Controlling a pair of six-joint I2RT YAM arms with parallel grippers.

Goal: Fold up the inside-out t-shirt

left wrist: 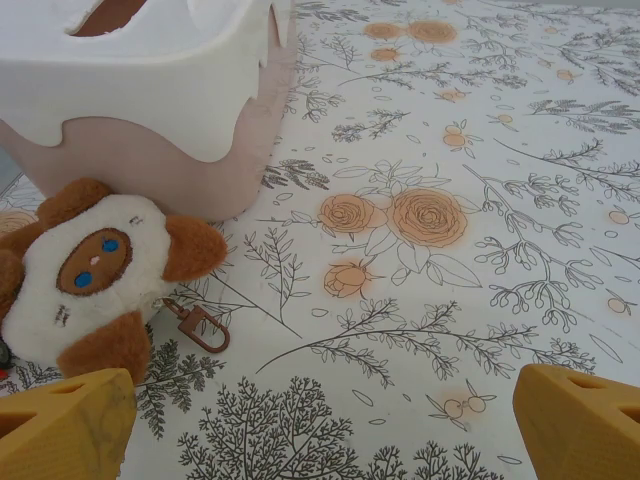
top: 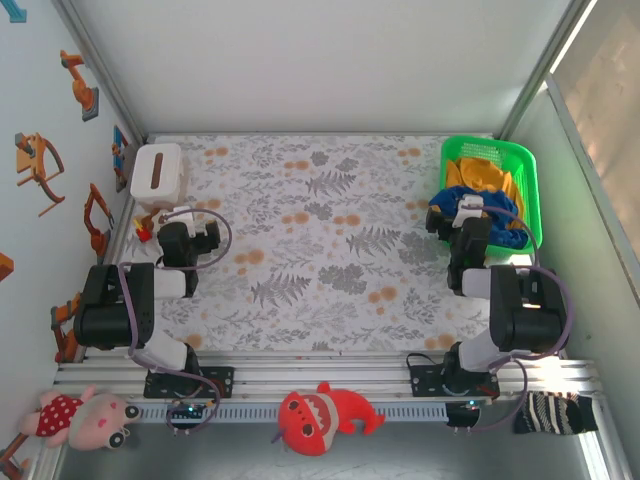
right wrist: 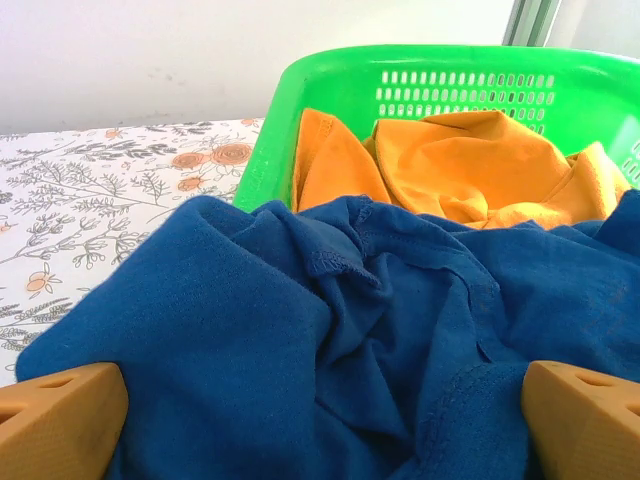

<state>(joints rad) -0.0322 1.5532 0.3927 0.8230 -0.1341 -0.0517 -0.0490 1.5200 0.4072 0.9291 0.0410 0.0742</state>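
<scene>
The inside-out t-shirt (right wrist: 300, 350) is a crumpled royal-blue heap, hanging over the near left rim of a green basket (right wrist: 300, 90) at the table's right. From above, the t-shirt (top: 500, 212) bunches around my right gripper (top: 468, 210). My right gripper (right wrist: 320, 425) is open, with one yellow fingertip (right wrist: 60, 425) at each side of the blue folds and cloth bulging between them. My left gripper (top: 175, 214) sits at the table's left. In its wrist view the left gripper (left wrist: 320, 430) is open over bare flowered tablecloth, with nothing between its fingers.
An orange-yellow garment (right wrist: 470, 165) fills the far part of the basket (top: 525, 185). A white tissue box (top: 158, 170) and a small brown-and-white plush (left wrist: 90, 270) with a clasp lie by the left gripper. A red shark toy (top: 320, 418) and a pink doll (top: 85, 420) lie below the front rail.
</scene>
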